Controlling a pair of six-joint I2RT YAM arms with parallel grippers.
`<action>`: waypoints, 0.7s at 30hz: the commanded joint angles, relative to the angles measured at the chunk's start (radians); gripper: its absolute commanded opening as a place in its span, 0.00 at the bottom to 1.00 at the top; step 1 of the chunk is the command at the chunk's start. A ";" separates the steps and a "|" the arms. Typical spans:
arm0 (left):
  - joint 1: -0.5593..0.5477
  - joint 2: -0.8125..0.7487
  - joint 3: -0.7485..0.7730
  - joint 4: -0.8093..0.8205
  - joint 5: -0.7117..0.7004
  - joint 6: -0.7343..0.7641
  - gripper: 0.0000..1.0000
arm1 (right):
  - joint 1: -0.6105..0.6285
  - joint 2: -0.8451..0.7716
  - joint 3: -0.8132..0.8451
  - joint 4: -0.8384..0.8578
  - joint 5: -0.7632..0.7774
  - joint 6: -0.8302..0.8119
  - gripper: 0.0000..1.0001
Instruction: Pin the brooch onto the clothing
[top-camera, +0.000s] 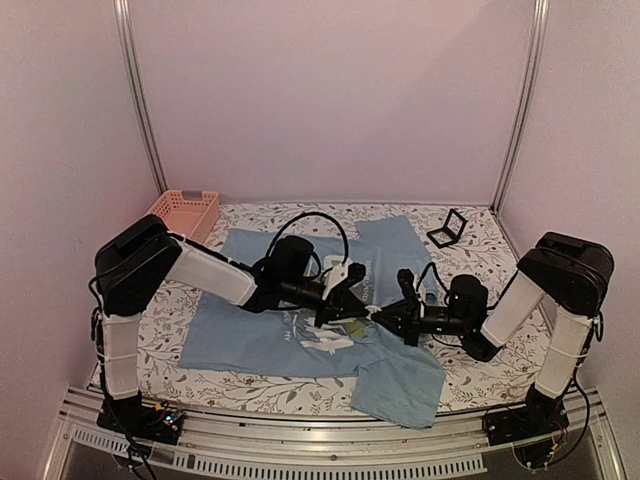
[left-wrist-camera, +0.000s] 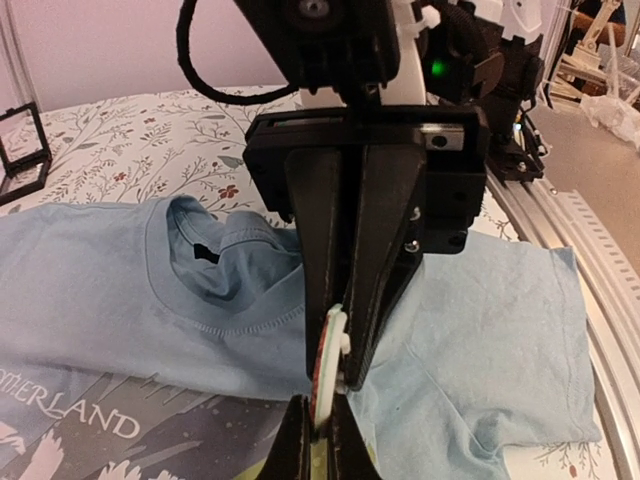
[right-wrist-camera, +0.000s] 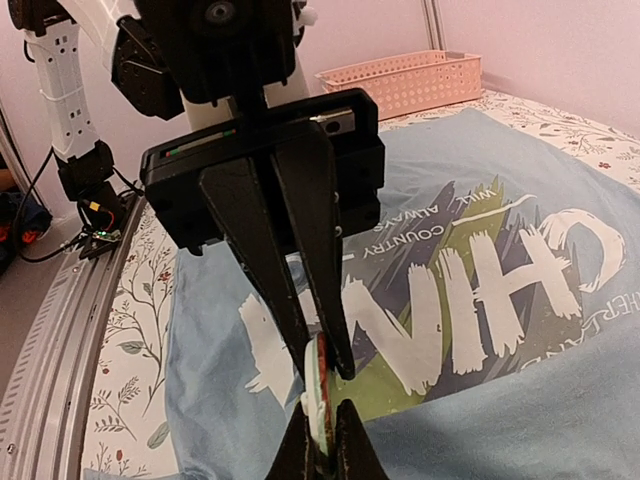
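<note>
A: Brooch, where is it?

B: The brooch (right-wrist-camera: 316, 385) is edge-on and pinched from both sides. The left gripper (left-wrist-camera: 320, 425) and right gripper (right-wrist-camera: 320, 430) are each closed down on its rim, tips nose to nose. It hangs over the T-shirt (top-camera: 245, 265), approx 3 o'clock of the chest print (top-camera: 325, 338).

A: Pinned yet?

B: No, imo. Pickup's done and the shirt's spread on the table cover (top-camera: 165, 335), but the brooch looks clear of the cloth. Can't see any pin thru the fabric. Left to do, I'd say: open the clasp, push the pin thru, close it, let go.

A: What does each cam add?

B: Top cam gives layout only. Arms meet mid-shirt, w/ the pink basket (top-camera: 185, 210) at 10 o'clock of the shirt and the black case (top-camera: 448, 228) at 1. The brooch is too small to make out there. Right wrist cam shows the white lettering (right-wrist-camera: 450, 300) beneath the disc. Left wrist cam looks the opposite way: collar (left-wrist-camera: 215, 250) at 10 o'clock of the disc, a sleeve (left-wrist-camera: 520, 340) at 3. Neither wrist cam shows the pin side, so clasp state = can't tell.
</note>
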 joint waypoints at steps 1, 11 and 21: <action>-0.018 -0.046 -0.042 0.034 0.007 0.057 0.00 | -0.043 0.016 0.015 0.003 0.027 0.108 0.03; -0.028 -0.059 -0.084 0.077 -0.030 0.079 0.00 | -0.066 0.010 -0.009 0.040 0.026 0.157 0.05; -0.029 -0.061 -0.084 0.079 -0.062 0.062 0.00 | -0.068 0.003 -0.036 0.059 0.020 0.155 0.12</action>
